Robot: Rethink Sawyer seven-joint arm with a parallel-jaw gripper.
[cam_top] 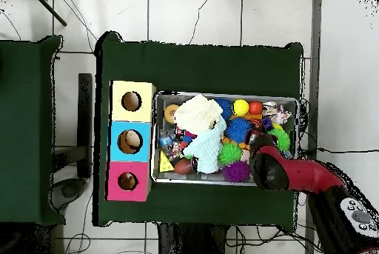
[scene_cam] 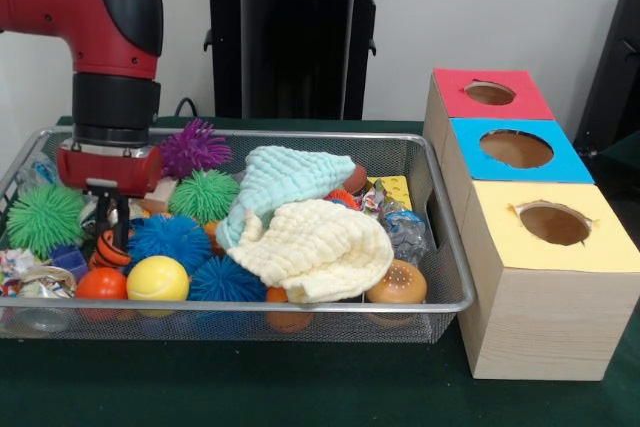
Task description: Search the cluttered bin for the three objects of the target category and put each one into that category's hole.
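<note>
My gripper [scene_cam: 109,232] reaches down into the left part of the wire bin [scene_cam: 300,305], right over an orange ball with black stripes [scene_cam: 112,250]. It holds that ball. Around it lie a green spiky ball [scene_cam: 44,217], a blue spiky ball [scene_cam: 168,239], a smooth yellow ball [scene_cam: 157,279] and an orange ball [scene_cam: 100,285]. A wooden box to the right has a red hole [scene_cam: 490,93], a blue hole [scene_cam: 516,148] and a yellow hole [scene_cam: 554,223]. In the overhead view the arm [cam_top: 270,166] covers the gripper.
A mint cloth [scene_cam: 285,179] and a cream cloth [scene_cam: 320,247] cover the bin's middle. A purple spiky ball [scene_cam: 193,147], a second green one [scene_cam: 203,194], a bun-shaped toy [scene_cam: 396,284], a cheese wedge [scene_cam: 395,190] and crumpled wrappers [scene_cam: 405,237] fill the rest.
</note>
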